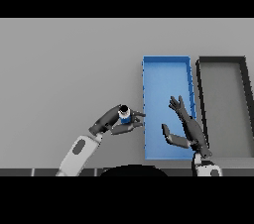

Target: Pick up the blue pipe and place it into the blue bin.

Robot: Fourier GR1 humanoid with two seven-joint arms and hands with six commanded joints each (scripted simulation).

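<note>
My left hand (113,120) reached in from the lower left over the grey surface (69,69), its fingers and thumb curled round the pipe (124,114) — a short blue piece with a dark open end turned up toward me. The pipe sat in that grip just left of the blue bin (166,59), close to its left wall but outside it. The bin lay lengthwise away from me, a shallow tray. My right hand (186,126) hung over the bin's near right part, holding nothing — fingers straight and spread, pointing away from me, thumb sticking out to the left. Just beside the bin, on its right, stood a dark bin (222,60) of like shape, the two nearly touching.
</note>
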